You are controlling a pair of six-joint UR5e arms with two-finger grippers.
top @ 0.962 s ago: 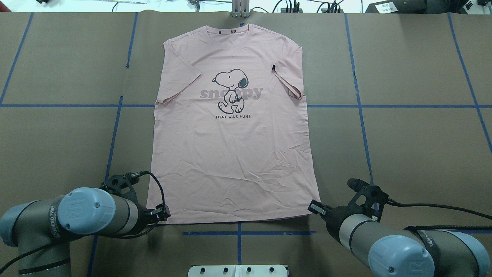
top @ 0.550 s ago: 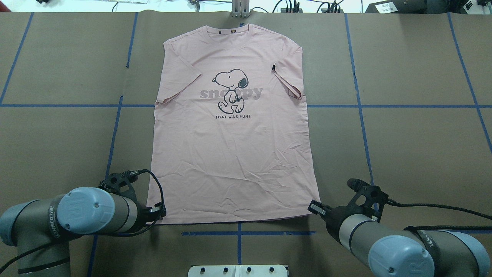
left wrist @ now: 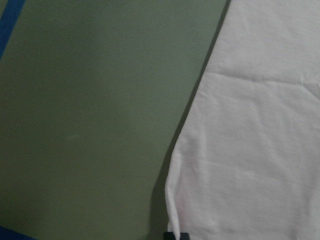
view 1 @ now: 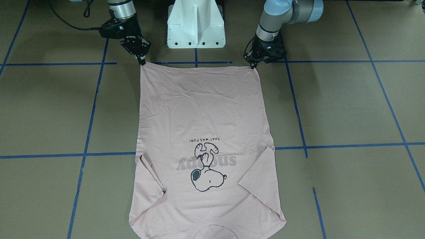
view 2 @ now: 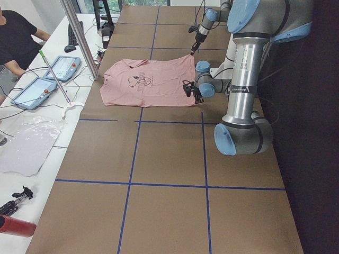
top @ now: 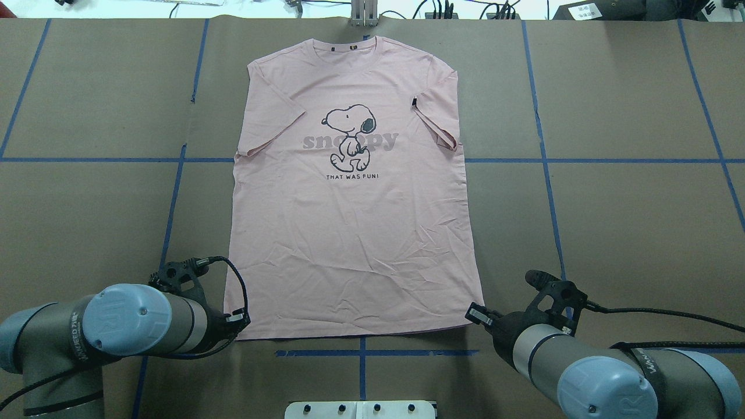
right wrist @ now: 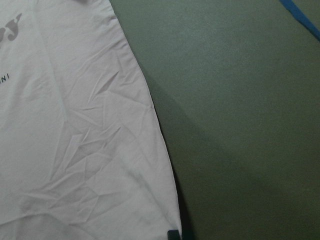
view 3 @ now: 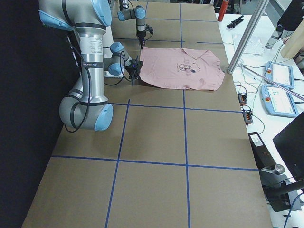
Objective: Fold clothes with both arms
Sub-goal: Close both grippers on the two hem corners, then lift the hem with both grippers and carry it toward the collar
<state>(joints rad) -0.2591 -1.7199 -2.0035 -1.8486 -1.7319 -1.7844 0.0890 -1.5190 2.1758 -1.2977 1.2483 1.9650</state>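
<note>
Overhead exterior: T-shirt [top: 355, 233] lies lengthwise, collar [top: 352, 45] far end; left fingers [top: 237, 318], right fingers [top: 476, 314] at hem corners, closure unclear.

Brown table [top: 628, 233], blue tape lines [top: 542, 145]; teach pendant [view 2: 62, 67], red cylinder [view 2: 16, 226] on white bench [view 2: 21, 196].

Brown table [top: 640, 233], blue tape grid [top: 611, 160]

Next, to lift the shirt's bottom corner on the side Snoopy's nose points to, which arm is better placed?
Left, likely: the left gripper sits at that T-shirt hem corner; the right gripper is at the other.
</note>
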